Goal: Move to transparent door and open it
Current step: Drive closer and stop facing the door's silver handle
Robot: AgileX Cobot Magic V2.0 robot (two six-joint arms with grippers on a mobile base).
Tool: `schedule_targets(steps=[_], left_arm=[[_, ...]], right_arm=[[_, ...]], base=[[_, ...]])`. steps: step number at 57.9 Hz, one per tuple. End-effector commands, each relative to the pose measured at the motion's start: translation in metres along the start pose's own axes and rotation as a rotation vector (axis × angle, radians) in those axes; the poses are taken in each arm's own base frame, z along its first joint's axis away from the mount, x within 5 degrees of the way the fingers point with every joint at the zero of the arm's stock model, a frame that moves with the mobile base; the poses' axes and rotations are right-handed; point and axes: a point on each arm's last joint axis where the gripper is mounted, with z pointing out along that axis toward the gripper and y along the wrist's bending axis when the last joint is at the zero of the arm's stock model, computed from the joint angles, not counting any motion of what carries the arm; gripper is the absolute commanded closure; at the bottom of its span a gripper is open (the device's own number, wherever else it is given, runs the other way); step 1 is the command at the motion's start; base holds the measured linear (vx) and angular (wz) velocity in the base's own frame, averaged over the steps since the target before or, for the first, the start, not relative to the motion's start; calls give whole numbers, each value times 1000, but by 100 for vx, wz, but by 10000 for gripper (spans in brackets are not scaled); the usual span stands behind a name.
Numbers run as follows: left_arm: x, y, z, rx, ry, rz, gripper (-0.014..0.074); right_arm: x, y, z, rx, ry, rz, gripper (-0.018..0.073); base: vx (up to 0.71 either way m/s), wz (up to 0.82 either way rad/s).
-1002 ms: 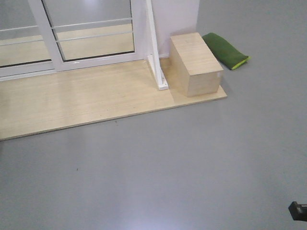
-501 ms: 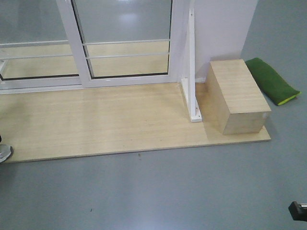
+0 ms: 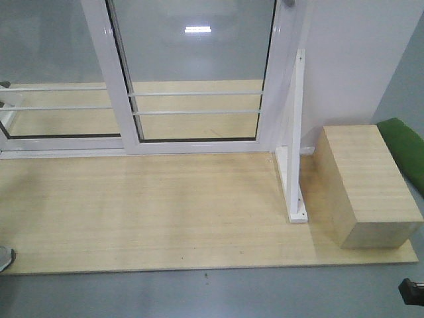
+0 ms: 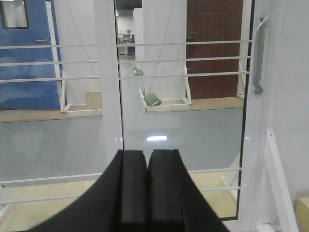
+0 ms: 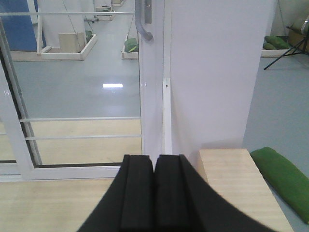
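Evidently the door [image 3: 199,79] stands along the far edge of the wooden platform [image 3: 152,212], with its right stile against the white wall [image 3: 351,66]. It looks shut. Its handle [image 4: 259,53], a curved grey bar, sits high on that right stile, so that is the side an arm must reach, and the panel would slide left across the plain glass beside it.

The left pincer [image 4: 147,162] is clenched on nothing, its pads pressed flat together, and it points straight at the glass. The right pincer [image 5: 154,164] is likewise clenched and empty, aimed at the stile just below the handle. Both are well apart from the door. This reads as a travelling posture: there is nothing to grip until the base is closer.

A white bracket [image 3: 295,165] braces the wall at the platform's right side, with a box [image 3: 368,192] at the near right corner and a green cushion [image 3: 404,146] on the floor beyond it. These crowd the right, so a central approach looks safer.
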Motion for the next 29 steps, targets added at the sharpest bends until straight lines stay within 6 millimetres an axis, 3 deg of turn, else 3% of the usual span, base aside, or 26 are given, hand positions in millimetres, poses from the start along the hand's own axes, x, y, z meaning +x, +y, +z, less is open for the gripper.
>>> schedule_targets(steps=[1, 29], left_arm=[[2, 0, 0, 2, -61, -18, 602], [2, 0, 0, 2, -61, -18, 602]], right_arm=[[-4, -1, 0, 8, -84, -4, 567], [-4, -1, 0, 8, -84, -4, 567]], base=[[49, 8], [45, 6]])
